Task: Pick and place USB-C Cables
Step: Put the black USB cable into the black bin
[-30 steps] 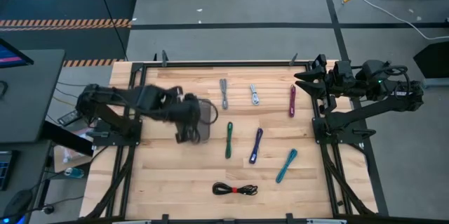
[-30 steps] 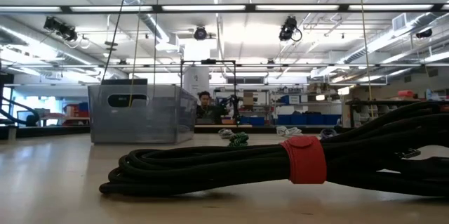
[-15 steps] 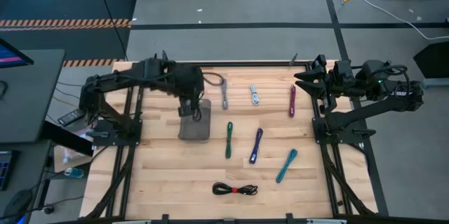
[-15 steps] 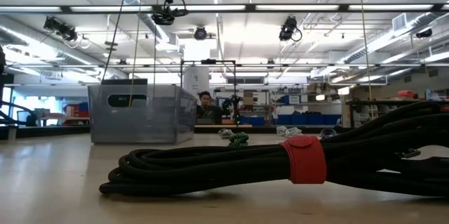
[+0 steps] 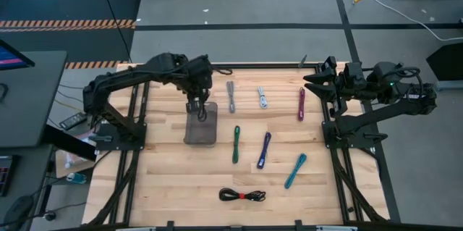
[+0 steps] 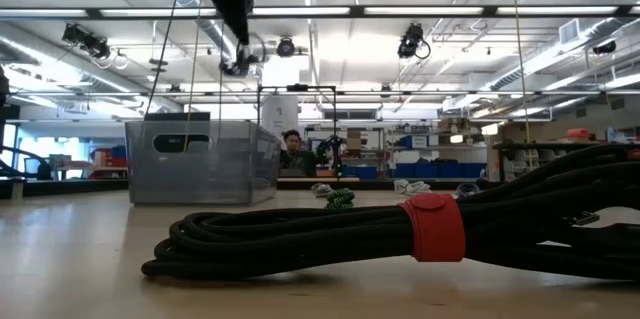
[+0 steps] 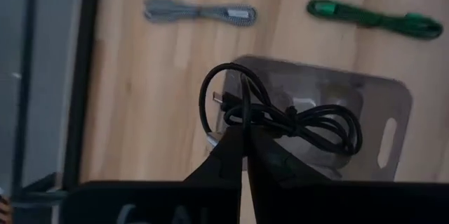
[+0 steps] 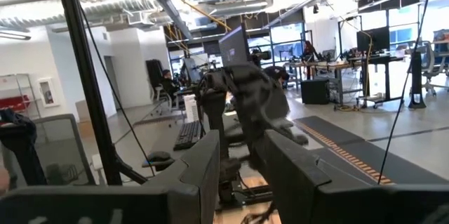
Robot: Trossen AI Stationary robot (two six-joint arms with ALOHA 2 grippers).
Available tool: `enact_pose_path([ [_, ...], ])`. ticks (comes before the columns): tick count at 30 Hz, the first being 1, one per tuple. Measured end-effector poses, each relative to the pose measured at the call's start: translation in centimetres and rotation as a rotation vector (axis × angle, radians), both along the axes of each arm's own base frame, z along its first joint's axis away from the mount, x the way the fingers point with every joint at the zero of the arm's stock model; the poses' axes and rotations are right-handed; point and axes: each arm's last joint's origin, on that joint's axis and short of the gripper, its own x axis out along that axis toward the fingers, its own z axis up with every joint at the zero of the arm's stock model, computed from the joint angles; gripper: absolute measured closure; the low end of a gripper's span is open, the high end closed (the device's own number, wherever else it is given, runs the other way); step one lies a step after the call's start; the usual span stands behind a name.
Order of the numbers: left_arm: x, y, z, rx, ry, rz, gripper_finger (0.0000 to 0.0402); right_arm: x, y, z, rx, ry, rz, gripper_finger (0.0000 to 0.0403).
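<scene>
Seen from overhead: a wooden bench (image 5: 173,180) with a dark robot arm at either side. Left gripper (image 5: 200,112) poised above the grey plastic tray (image 5: 201,134), jaws clamped together on a loose black USB-C cable (image 7: 287,117) dangling over the tray's open top. Right gripper (image 5: 312,83) parked at the bench's far right corner, raised and pointing level across the bench towards the left arm, jaws partly apart and holding nothing.

Other USB-C cables spread across the bench to the right of the tray. In the far row: a grey cable (image 5: 231,95), a silver cable (image 5: 262,97) and a magenta cable (image 5: 302,103). Nearer the middle: a green cable (image 5: 236,144), a purple cable (image 5: 264,150) and a teal cable (image 5: 295,171). Alone near the front edge: a coiled black cable with a red tie (image 5: 242,195), filling the foreground of the low view. Beyond the bench, a workshop with a person (image 6: 291,151) seated in the distance.
</scene>
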Motion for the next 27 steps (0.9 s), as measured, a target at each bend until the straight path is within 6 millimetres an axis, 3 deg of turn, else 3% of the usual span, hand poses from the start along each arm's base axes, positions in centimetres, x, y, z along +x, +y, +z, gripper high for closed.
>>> enact_pose_path([
  [15,0.9,-1.0,-10.0,-0.181,-0.016,-0.025,0.0393,0.0,-0.1,0.0,0.008,0.002,-0.025,0.0284],
  [20,0.4,-1.1,-11.9,-0.191,0.0,-0.014,0.0393,0.0,-0.1,-0.1,0.007,0.007,-0.025,0.0284],
  [27,0.4,-1.1,-13.1,-0.199,-0.024,-0.001,0.0393,0.0,-0.1,-0.1,0.007,0.009,-0.026,0.0284],
])
